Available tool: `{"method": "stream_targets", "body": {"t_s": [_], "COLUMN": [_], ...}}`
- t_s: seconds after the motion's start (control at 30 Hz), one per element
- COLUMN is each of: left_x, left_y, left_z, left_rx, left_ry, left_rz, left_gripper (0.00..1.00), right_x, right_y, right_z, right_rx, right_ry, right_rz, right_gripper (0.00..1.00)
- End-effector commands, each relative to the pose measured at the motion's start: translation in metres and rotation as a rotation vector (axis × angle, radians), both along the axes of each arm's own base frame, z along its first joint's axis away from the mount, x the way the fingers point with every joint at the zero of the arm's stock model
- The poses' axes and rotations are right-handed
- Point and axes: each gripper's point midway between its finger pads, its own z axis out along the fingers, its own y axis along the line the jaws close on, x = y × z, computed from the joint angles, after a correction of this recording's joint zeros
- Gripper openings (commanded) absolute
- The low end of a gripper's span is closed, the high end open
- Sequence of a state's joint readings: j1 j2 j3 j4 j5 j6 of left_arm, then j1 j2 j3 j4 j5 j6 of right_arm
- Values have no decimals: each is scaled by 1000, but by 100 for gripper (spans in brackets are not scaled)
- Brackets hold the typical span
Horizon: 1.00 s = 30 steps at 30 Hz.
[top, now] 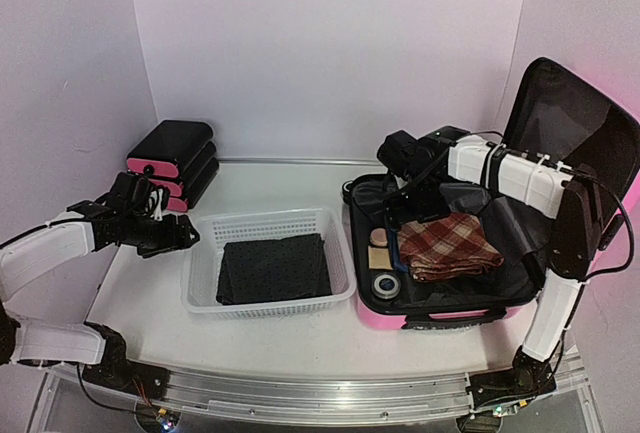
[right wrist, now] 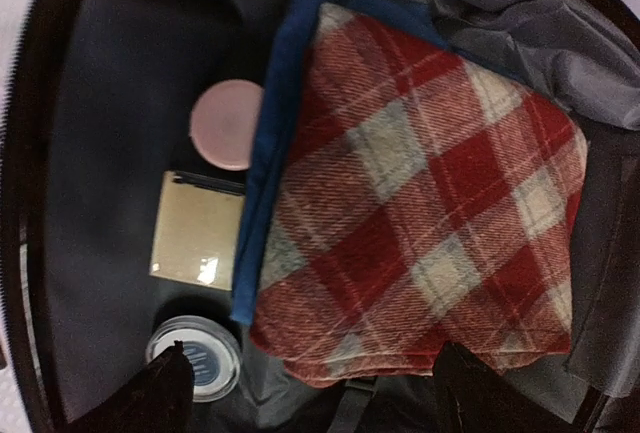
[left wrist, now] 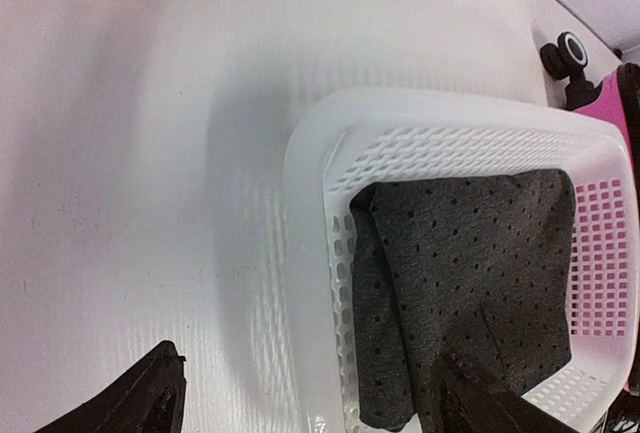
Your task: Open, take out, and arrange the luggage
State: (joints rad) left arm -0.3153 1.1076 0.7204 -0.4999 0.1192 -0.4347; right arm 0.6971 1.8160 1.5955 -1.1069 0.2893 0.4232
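Right fingers (right wrist: 150, 398) hover open and empty over the red plaid cloth (right wrist: 420, 183) inside the open luggage (top: 450, 301) beneath them; left fingers (left wrist: 130, 403) are open too. Best to descend straddling one folded edge, pinching every layer.

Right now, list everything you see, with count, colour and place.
luggage: one, pink, right side, lid open
plaid cloth: one, red and cream, in luggage
blue cloth: one, blue, under plaid cloth
round container: one, pink, in luggage
square pad: one, tan, in luggage
jar: one, clear, blue lid, in luggage
basket: one, white, centre
dotted cloth: one, dark grey, in basket
drawer unit: one, black and pink, back left
left gripper: one, black, open, by basket
right gripper: one, black, open, over luggage
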Motion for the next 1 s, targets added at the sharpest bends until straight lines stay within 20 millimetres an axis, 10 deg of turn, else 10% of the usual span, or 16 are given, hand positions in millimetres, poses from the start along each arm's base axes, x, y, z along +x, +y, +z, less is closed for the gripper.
{"method": "stream_targets", "body": {"t_s": [0.0,0.33,0.57,0.97], "left_x": [10,6,6,8], "left_y": [5,7,4,-2], "left_z": [47,64,59,57], "left_rx": [-2,-5,-13,-29], "left_ry": [-136,-190,-171,-153], "left_rz": [31,23,7,-11], "left_gripper": [85,85,85,84], "right_x": [5,8,8,3], "right_y": [-17,-13,-26,-37], "right_z": [-18,-59,-72,-83], "right_rx": [-93,-130,-153,-157], "right_ry": [31,149,183,230], "right_rz": [-41,-39,-70,-79], "right_gripper": [83,83,60,68]}}
